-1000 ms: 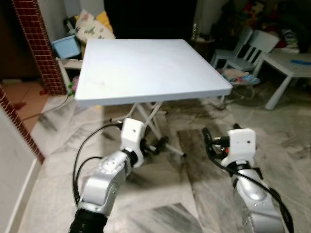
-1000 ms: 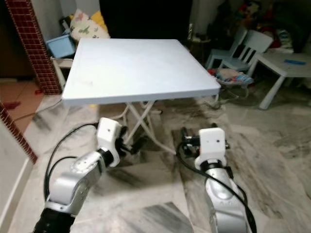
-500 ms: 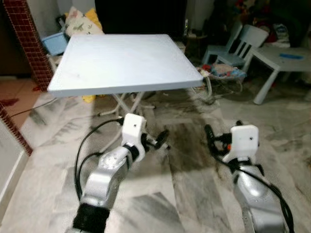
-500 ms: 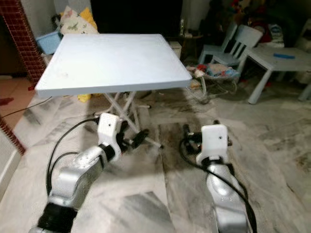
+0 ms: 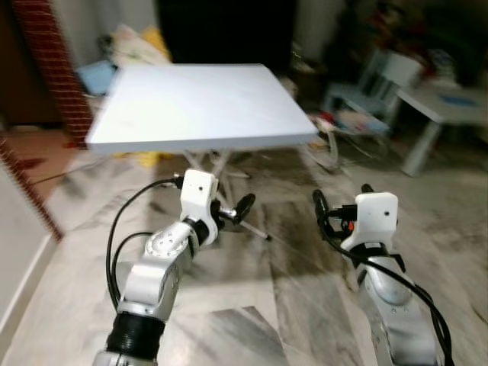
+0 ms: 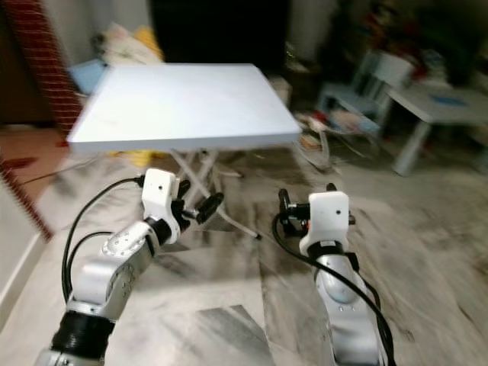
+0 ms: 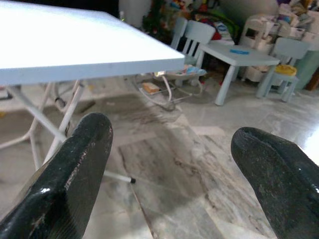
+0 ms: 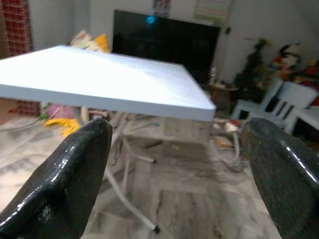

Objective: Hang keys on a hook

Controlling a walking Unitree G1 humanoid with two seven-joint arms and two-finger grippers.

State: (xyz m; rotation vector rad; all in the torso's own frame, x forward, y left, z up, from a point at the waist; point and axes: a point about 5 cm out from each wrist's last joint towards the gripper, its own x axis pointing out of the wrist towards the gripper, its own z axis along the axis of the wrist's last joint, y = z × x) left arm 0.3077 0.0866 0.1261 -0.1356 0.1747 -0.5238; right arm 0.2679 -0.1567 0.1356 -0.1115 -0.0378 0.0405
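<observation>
While walking with blurred head views, easy to drive a gripper into the edge of the table (image 5: 200, 103), just ahead of and above both pairs of fingers. Also possible to catch the folding legs (image 7: 47, 117) below it. No keys and no hook to be made out anywhere, so impossible to say where the keys lie; risk of searching in the wrong place. Left gripper (image 7: 174, 184): spread wide, holding nothing, touching nothing. Right gripper (image 8: 177, 179): likewise released, wide apart, empty, with marble floor (image 8: 189, 209) beyond the fingers.
</observation>
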